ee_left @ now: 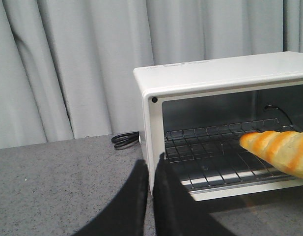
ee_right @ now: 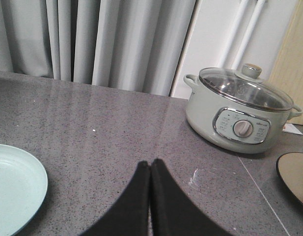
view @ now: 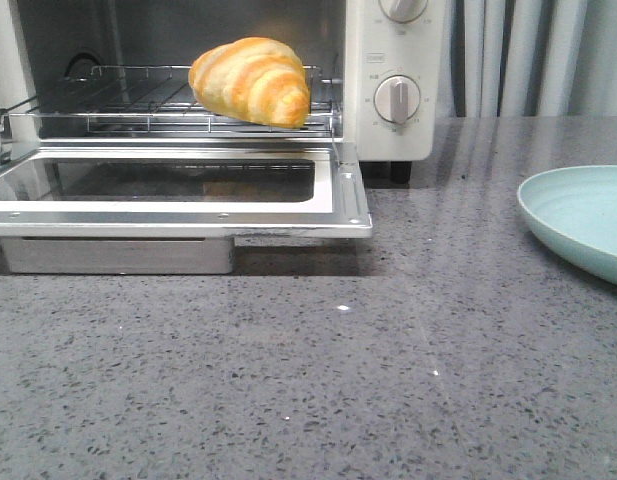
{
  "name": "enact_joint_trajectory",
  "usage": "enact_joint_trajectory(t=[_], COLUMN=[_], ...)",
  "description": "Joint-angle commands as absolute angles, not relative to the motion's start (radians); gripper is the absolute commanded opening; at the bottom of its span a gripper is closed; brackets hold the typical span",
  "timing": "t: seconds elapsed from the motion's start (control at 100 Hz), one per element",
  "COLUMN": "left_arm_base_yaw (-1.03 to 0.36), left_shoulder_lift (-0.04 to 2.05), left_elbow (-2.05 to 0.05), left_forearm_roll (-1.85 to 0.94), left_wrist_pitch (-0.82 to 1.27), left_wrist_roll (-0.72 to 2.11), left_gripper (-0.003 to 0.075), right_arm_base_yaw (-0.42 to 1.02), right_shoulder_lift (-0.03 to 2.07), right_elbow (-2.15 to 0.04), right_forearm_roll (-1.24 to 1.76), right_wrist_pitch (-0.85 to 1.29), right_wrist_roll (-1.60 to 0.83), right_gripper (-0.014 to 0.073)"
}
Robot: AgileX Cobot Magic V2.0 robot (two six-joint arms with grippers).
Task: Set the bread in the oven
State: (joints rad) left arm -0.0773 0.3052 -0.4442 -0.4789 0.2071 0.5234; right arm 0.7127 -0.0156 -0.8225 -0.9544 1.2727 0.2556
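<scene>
The golden, cream-striped bread [view: 251, 81] lies on the wire rack [view: 138, 100] inside the white oven [view: 398, 130], whose glass door [view: 168, 185] hangs open and flat. From the left wrist view the bread [ee_left: 284, 150] shows at the rack's right end in the oven [ee_left: 215, 78]. My left gripper [ee_left: 151, 164] is shut and empty, hovering off the oven's left front corner. My right gripper [ee_right: 150, 164] is shut and empty over bare counter, away from the oven. Neither gripper appears in the front view.
A pale blue-green plate [view: 583, 215] sits at the right of the counter, also the plate [ee_right: 13, 184] beside my right gripper. A lidded electric pot [ee_right: 239, 115] and a dark dish edge [ee_right: 294, 174] stand further right. A black cord [ee_left: 125, 140] lies behind the oven.
</scene>
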Motion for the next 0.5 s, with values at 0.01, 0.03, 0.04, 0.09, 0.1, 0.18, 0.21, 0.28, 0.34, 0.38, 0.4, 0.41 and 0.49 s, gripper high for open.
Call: enact_joint_trajectory(t=[0.01,0.03,0.04,0.09,0.1,0.18,0.21,0.28,0.34,0.38,0.4,0.41,0.49], left_arm_base_yaw=[-0.076,-0.076,-0.076,-0.076,-0.076,-0.076,-0.076,-0.076,-0.076,-0.076,-0.076,-0.076,-0.076], left_shoulder_lift=[0.313,0.313,0.313,0.313,0.313,0.313,0.313,0.313,0.313,0.313,0.313,0.313,0.313], left_elbow=[-0.471,-0.471,-0.471,-0.471,-0.471,-0.471,-0.471,-0.471,-0.471,-0.471,-0.471,-0.471,-0.471], left_forearm_roll=[-0.494,-0.494,-0.494,-0.494,-0.494,-0.494,-0.494,-0.494,-0.494,-0.494,-0.494,-0.494,-0.494], left_wrist_pitch=[0.142,0.142,0.142,0.142,0.142,0.142,0.142,0.142,0.142,0.142,0.142,0.142,0.142], left_wrist_roll=[0.522,0.522,0.522,0.522,0.522,0.522,0.522,0.522,0.522,0.522,0.522,0.522,0.522], left_gripper=[-0.002,-0.002,-0.002,-0.002,-0.002,-0.002,-0.002,-0.002,-0.002,-0.002,-0.002,-0.002,-0.002], right_arm_base_yaw=[0.709,0.709,0.709,0.709,0.709,0.709,0.709,0.709,0.709,0.709,0.709,0.709,0.709], right_shoulder_lift=[-0.034,-0.034,-0.034,-0.034,-0.034,-0.034,-0.034,-0.034,-0.034,-0.034,-0.034,-0.034,-0.034], right_elbow=[-0.835,-0.835,-0.835,-0.835,-0.835,-0.835,-0.835,-0.835,-0.835,-0.835,-0.835,-0.835,-0.835], right_forearm_roll=[-0.993,-0.993,-0.993,-0.993,-0.993,-0.993,-0.993,-0.993,-1.002,-1.018,-1.02,-1.02,-0.973], right_wrist_pitch=[1.292,1.292,1.292,1.292,1.292,1.292,1.292,1.292,1.276,1.274,1.274,1.274,1.25], right_wrist_roll=[0.252,0.252,0.252,0.252,0.252,0.252,0.252,0.252,0.252,0.252,0.252,0.252,0.279], right_gripper=[-0.0055,-0.0055,-0.0055,-0.0055,-0.0055,-0.0055,-0.0055,-0.0055,-0.0055,-0.0055,-0.0055,-0.0055,-0.0055])
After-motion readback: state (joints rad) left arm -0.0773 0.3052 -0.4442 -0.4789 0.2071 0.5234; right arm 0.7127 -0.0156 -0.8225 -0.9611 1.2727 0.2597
